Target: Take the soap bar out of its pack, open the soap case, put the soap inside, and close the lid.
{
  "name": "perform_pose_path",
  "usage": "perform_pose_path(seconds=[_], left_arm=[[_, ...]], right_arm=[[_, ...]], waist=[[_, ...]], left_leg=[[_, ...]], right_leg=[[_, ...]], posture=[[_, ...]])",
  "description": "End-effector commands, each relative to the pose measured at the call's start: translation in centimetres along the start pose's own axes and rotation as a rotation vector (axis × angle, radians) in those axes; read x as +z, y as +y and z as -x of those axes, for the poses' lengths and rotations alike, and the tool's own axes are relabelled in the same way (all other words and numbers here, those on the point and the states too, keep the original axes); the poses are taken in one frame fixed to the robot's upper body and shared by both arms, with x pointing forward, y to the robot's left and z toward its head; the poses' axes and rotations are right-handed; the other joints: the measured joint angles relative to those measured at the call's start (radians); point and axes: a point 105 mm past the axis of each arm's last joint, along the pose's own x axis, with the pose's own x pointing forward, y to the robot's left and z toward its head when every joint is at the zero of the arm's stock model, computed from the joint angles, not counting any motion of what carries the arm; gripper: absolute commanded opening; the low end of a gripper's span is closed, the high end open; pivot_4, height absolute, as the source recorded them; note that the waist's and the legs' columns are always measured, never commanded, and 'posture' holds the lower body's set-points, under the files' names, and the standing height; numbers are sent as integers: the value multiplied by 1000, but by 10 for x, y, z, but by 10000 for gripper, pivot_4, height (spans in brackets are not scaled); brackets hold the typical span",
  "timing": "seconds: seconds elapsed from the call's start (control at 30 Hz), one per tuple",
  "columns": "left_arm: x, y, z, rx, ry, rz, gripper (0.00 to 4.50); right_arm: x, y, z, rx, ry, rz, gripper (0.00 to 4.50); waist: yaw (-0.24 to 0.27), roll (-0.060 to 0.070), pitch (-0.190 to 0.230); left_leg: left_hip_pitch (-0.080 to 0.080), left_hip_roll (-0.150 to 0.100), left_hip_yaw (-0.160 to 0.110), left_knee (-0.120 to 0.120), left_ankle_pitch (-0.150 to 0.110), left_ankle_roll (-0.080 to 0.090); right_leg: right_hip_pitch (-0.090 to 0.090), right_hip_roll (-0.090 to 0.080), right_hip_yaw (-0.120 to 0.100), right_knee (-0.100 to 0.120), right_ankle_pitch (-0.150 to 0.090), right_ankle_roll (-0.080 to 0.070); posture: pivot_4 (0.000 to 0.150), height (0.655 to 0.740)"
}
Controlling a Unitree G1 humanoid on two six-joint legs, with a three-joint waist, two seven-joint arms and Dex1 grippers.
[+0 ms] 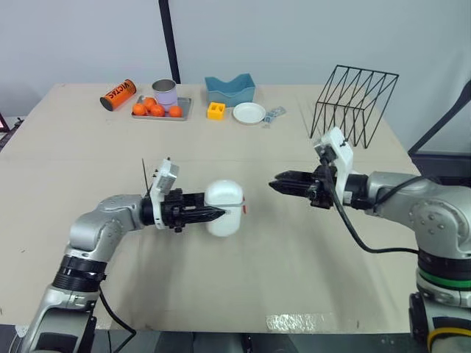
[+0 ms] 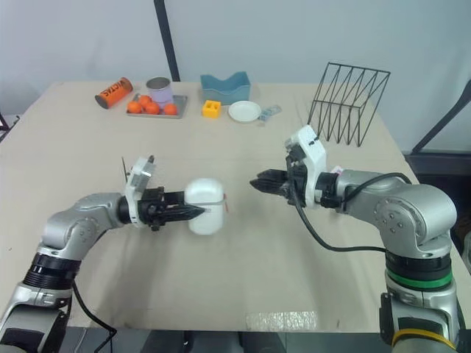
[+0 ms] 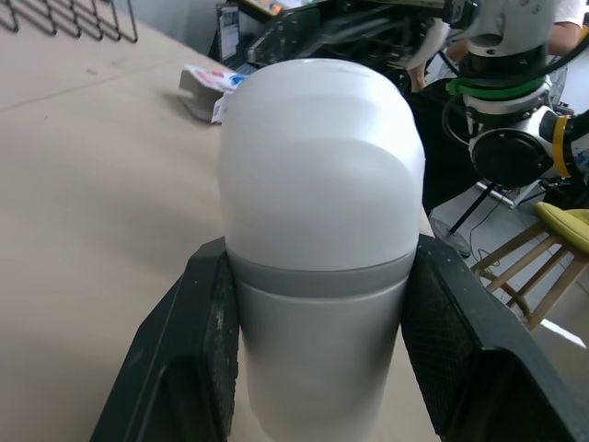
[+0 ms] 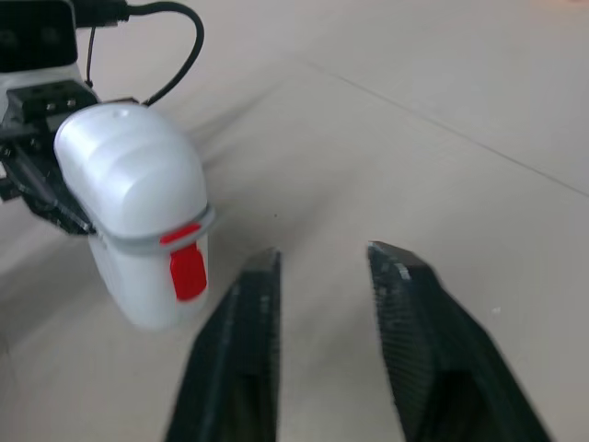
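Note:
The white soap case point(image 1: 224, 208), with a grey seam and a red latch point(image 4: 188, 270), hangs closed just above the middle of the table point(image 1: 88, 162). My left gripper point(image 1: 216, 214) is shut on it, its fingers point(image 3: 198, 350) clamping the lower half from both sides. My right gripper point(image 1: 274, 184) points at the case from the right, a short gap away. It is open, and nothing sits between its fingers point(image 4: 248, 341). A small white pack with blue and red print point(image 3: 207, 85) lies on the table by my right arm.
Along the far edge stand an orange can point(image 1: 118, 95), a tray of oranges point(image 1: 160, 110) with a tin point(image 1: 165, 94), a blue holder point(image 1: 229, 90), a yellow block point(image 1: 215, 110), a white plate point(image 1: 249, 112) and a small wrapper point(image 1: 274, 114). A black wire rack point(image 1: 355, 103) stands far right.

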Motion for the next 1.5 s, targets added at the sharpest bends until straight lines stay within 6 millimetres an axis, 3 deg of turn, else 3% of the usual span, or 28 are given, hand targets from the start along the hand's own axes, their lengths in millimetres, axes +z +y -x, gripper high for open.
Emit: perform_pose_path(seconds=[0.03,0.17,0.2,0.43,0.57,0.77,0.97,1.2,1.27,1.3,1.33,1.4,1.5], left_arm=[[19,-5,7,-2,12,57,19148],[20,-9,8,-27,48,153,19148],[19,-11,8,-36,60,171,19148],[20,-6,-5,-5,80,310,19148],[16,10,-15,90,123,464,19148],[14,17,-31,127,144,661,19148],[5,28,-43,193,177,766,19148],[-9,38,-44,283,256,819,19148],[-12,41,-42,315,282,823,29246],[-13,42,-41,328,295,825,32167],[-14,42,-40,335,305,824,32167],[-16,43,-38,345,315,834,42554],[-4,45,-26,352,278,823,44367]], right_arm=[[5,12,18,39,-61,130,25329],[3,23,29,98,-120,157,42371],[2,23,31,98,-126,166,43830],[-17,27,33,102,-72,205,43830],[-20,31,33,115,-73,211,43830],[-25,29,28,105,-53,214,43830],[-27,28,23,104,-47,219,43830],[-26,27,20,102,-48,222,43830],[-25,27,18,102,-53,223,45000],[-25,27,16,103,-54,224,45000],[-26,27,15,103,-54,224,45000],[-26,27,14,103,-55,225,45000],[-26,27,13,103,-57,228,45000]], waist=[[0,0,0],[1,-1,1],[1,-1,1],[1,-1,1],[4,-2,2],[2,-3,2],[3,-3,2],[2,-3,2],[1,-3,2],[1,-3,2],[1,-3,2],[1,-3,2],[0,-3,2]], left_leg=[[0,0,0,0,0,0],[-1,0,-1,0,0,0],[-1,0,-1,0,0,0],[-1,0,-1,1,0,0],[-1,-1,-2,2,0,0],[-1,-1,-2,2,0,0],[-1,-2,-3,2,1,-1],[0,-2,-3,2,2,-3],[0,-2,-3,2,2,-3],[1,-2,-3,2,2,-4],[1,-2,-3,2,2,-4],[2,-2,-3,1,2,-4],[2,-2,-3,1,2,-4]], right_leg=[[0,0,0,0,0,0],[0,0,0,-1,-3,5],[0,0,0,-1,-3,5],[0,0,0,0,-3,5],[2,0,-1,0,-3,6],[2,0,-1,0,-3,6],[2,-1,-1,0,-3,5],[2,-1,-1,1,-2,4],[3,-1,-1,1,-2,4],[3,-1,-1,2,-2,4],[3,-1,-1,2,-2,4],[3,-1,-1,2,-2,4],[3,-1,-1,2,-2,4]], posture=[[1500,7400],[1500,7400],[1500,7400],[1500,7400],[1500,7400],[1500,7400],[1500,7400],[1500,7400],[1500,7400],[1500,7400],[1500,7400],[1500,7400],[1500,7400]])
